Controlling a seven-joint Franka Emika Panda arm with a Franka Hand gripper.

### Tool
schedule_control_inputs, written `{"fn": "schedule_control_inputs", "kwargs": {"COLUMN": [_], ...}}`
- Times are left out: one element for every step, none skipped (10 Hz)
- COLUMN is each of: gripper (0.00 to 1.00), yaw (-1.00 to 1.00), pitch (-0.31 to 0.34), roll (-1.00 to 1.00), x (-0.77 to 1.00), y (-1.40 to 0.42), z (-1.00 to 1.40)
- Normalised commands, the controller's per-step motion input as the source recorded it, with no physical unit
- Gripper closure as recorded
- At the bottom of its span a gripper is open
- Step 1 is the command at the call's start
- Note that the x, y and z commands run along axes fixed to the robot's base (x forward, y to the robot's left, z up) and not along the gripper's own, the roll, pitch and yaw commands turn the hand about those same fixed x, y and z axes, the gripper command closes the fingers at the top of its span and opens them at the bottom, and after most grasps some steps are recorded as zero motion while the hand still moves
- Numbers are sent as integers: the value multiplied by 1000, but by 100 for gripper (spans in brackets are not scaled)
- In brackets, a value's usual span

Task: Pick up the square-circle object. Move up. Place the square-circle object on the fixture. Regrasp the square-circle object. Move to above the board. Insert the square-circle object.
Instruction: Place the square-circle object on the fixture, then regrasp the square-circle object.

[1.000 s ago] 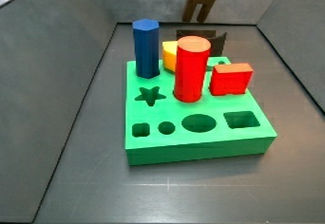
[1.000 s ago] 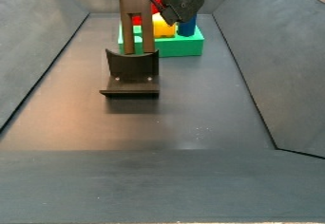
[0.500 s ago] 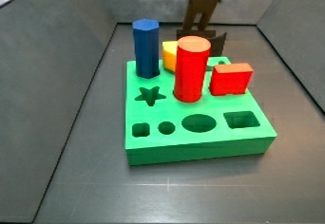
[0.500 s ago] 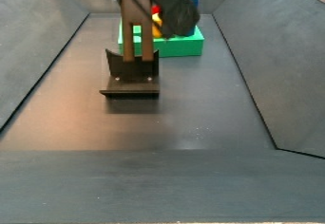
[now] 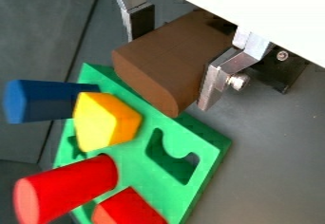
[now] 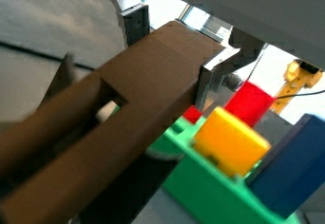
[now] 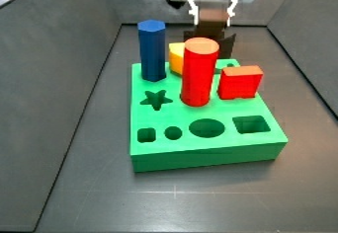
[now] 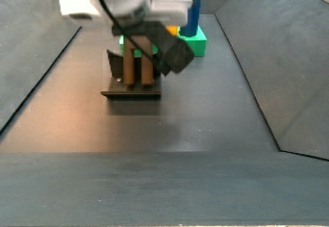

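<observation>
My gripper (image 5: 174, 55) is shut on the square-circle object (image 5: 162, 65), a dark brown blocky peg with its upper part between the silver fingers (image 5: 212, 80). In a wrist view the gripper (image 6: 176, 52) grips the top of the long brown peg (image 6: 108, 109). In a side view the gripper (image 7: 211, 12) hangs behind the green board (image 7: 199, 146) with the peg (image 7: 208, 32) pointing down. In a side view the peg (image 8: 139, 65) stands at the black fixture (image 8: 133, 87), under the gripper (image 8: 139, 40). Whether the peg's foot rests on the fixture is hidden.
On the board stand a blue hexagonal peg (image 7: 152, 49), a red cylinder (image 7: 199, 71), a red cube (image 7: 240, 81) and a yellow piece (image 7: 176, 54). Square, round, oval and rectangular holes lie along its front, with a star hole behind them. Grey slanted walls close in both sides.
The arm has come down over the last second, carrying the brown peg lower toward the fixture. The board and its pieces have not moved.
</observation>
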Motion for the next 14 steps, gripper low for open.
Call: {"fn": "schedule_control_inputs", "kwargs": {"gripper": [100, 100, 0, 0, 0, 0, 0, 0, 0, 0, 0, 0, 0, 0], "yaw": [21, 18, 0, -29, -21, -2, 9, 17, 17, 15, 8, -2, -23, -31], "pitch": [-31, -33, 0, -32, -28, -15, -3, 18, 30, 44, 56, 69, 40, 34], "roll": [-70, -73, 0, 4, 10, 25, 32, 39, 40, 41, 41, 38, 56, 42], "x": [68, 57, 0, 0, -5, -19, -25, -30, -34, -33, -27, -28, -1000, -1000], "y": [2, -6, 0, 0, 3, 7, 5, 10, 9, 10, 11, 11, 0, -2], "z": [-332, -212, 0, 1000, 1000, 1000, 1000, 1000, 864, 679, 492, 235, 0, -23]}}
